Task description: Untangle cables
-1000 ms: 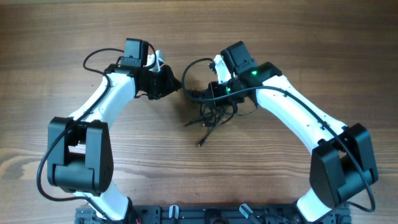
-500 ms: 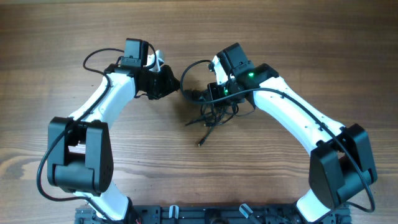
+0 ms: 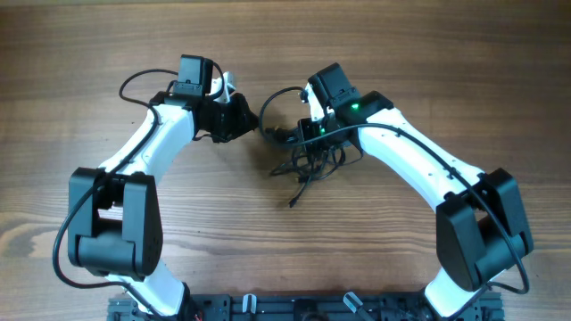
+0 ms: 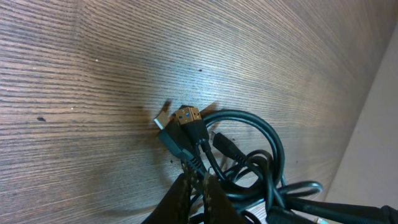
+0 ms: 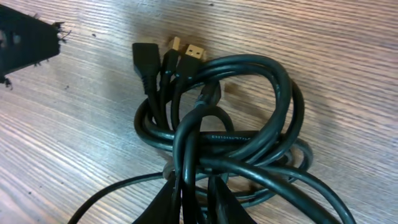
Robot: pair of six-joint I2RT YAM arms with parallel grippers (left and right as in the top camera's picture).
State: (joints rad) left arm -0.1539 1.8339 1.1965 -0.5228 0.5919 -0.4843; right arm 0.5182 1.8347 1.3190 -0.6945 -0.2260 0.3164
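The cables (image 3: pixel 310 162) are a knot of thin black cords on the wooden table between my two grippers. One loose plug end (image 3: pixel 293 203) trails toward the front. My left gripper (image 3: pixel 257 125) is at the knot's left edge, shut on nothing. In the left wrist view (image 4: pixel 198 194) no cord is held between the fingers, with plug ends (image 4: pixel 185 119) just beyond. My right gripper (image 3: pixel 305 134) is over the knot's top. It is closing on a cord in the right wrist view (image 5: pixel 196 200), where coiled cords (image 5: pixel 242 124) and several plugs (image 5: pixel 177 56) lie ahead.
A cord loop (image 3: pixel 272 96) arcs behind the grippers. The arms' own thicker black cables (image 3: pixel 134 80) hang at the left arm and along the right arm (image 3: pixel 419 147). A black frayed-edged part (image 5: pixel 25 37) shows at the upper left of the right wrist view. Bare wooden table (image 3: pixel 285 267) surrounds the knot.
My right gripper has shifted slightly down and right with its cord, and the knot and loose plug end moved a little with it. My left arm has stayed put.
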